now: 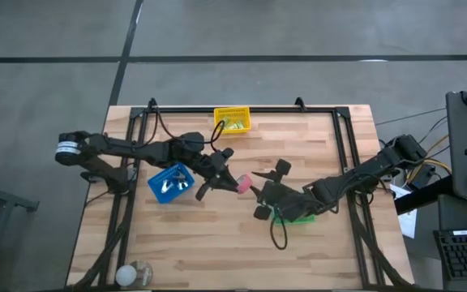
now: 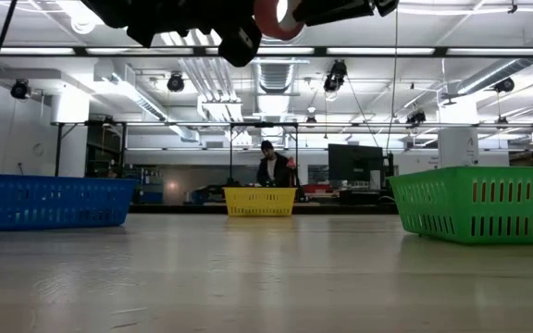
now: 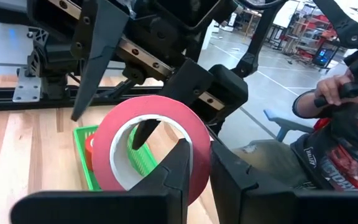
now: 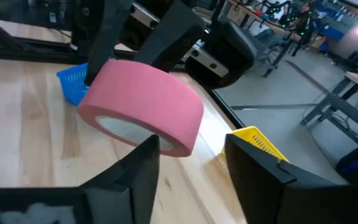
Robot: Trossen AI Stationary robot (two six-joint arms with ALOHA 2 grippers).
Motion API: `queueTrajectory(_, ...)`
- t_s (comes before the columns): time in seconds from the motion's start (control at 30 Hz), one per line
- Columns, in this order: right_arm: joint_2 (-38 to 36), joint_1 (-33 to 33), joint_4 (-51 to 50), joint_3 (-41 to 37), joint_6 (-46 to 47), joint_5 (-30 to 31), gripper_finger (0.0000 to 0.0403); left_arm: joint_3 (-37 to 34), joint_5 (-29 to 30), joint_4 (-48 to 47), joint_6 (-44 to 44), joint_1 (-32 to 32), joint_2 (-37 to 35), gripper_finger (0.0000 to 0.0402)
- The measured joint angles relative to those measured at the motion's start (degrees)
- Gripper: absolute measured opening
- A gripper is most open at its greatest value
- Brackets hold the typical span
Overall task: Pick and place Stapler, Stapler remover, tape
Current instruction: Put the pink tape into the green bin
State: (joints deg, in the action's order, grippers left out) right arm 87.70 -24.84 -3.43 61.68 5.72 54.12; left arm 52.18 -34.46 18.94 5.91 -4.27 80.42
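Midway over the table, the left end effector [image 1: 232,179] pinched a pink ring-shaped tape roll [image 1: 244,182]; the right end effector [image 1: 259,193] stood open around it, placement unfinished.

Four cameras on one wooden table [image 1: 217,243]

One hangs overhead looking straight down, one sits at tabletop level facing the room, and both wrist cameras stare close-up from opposite sides at the same pink ring-shaped tape roll [image 3: 151,146] held mid-table
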Motion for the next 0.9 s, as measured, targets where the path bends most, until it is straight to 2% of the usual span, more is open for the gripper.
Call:
queueTrajectory(0.37, 0.20, 0.00, 3.96, 0.20, -6.26, 0.06, 0.0047, 0.00, -0.11, 0.97, 0.17, 0.02, 0.02, 0.0060)
queueTrajectory(0.47, -0.15, -0.07, 3.48, 0.59, -6.94, -0.17, 0.0029, 0.00, 0.18, 0.92, 0.63, 0.04, 0.04, 0.0074)
queueTrajectory(0.57, -1.09, -0.44, 0.64, 1.27, -5.26, -0.66, 0.0028, 0.00, 0.58, 0.70, 0.29, 0.04, 0.04, 0.0102)
queueTrajectory(0.63, -1.61, -0.48, -4.86, 2.61, -1.34, -2.08, 0.0032, -0.01, 1.81, 0.56, 0.23, 0.04, 0.04, 0.0126)
queueTrajectory(0.73, -2.28, -0.22, -18.48, 5.81, 8.47, -6.84, 0.0033, -0.02, 2.52, 0.49, 0.62, -0.43, 0.04, 0.0163)
queueTrajectory(0.9, -2.45, 1.64, -44.99, 13.04, 28.84, -20.81, 0.0033, -0.13, 2.63, -0.75, 1.14, -0.48, -0.04, 0.0198)
